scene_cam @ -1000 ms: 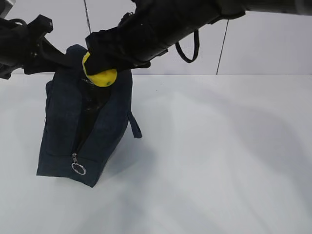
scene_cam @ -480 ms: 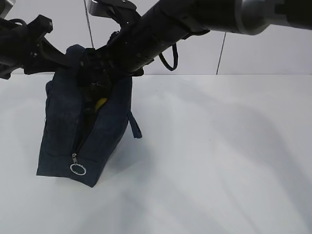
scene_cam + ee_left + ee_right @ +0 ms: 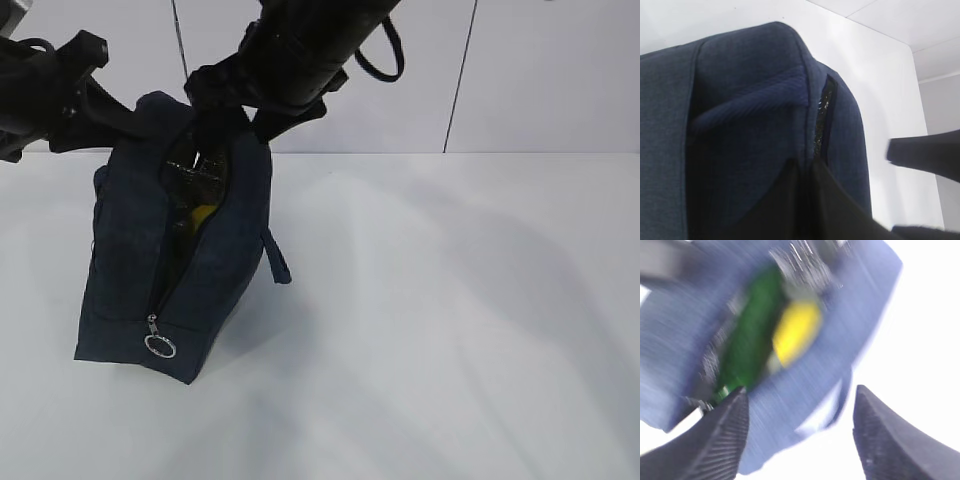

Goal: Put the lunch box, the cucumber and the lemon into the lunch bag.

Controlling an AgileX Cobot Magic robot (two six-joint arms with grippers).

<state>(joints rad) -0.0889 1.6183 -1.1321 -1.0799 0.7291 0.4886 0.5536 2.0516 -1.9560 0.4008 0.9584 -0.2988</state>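
Observation:
The navy lunch bag [image 3: 135, 250] stands at the left of the table with its top zipper open. The lemon [image 3: 203, 215] lies inside the opening; in the blurred right wrist view it [image 3: 795, 332] rests beside the green cucumber [image 3: 747, 347]. The lunch box is hidden. My right gripper [image 3: 232, 110] hangs just above the opening, open and empty, with its fingers [image 3: 722, 437] spread wide over the bag [image 3: 805, 390]. My left gripper [image 3: 135, 118] is shut on the bag's top edge, where the fabric [image 3: 750, 100] fills the left wrist view.
The silver ring pull [image 3: 160, 346] hangs at the bag's near end. A strap [image 3: 276, 257] droops on its right side. The white table [image 3: 450, 320] stretches to the right, with a white wall behind it.
The right gripper held the lemon above the bag, lowered it into the opening, let go and has risen open. The lemon now lies inside. The left arm has not moved.

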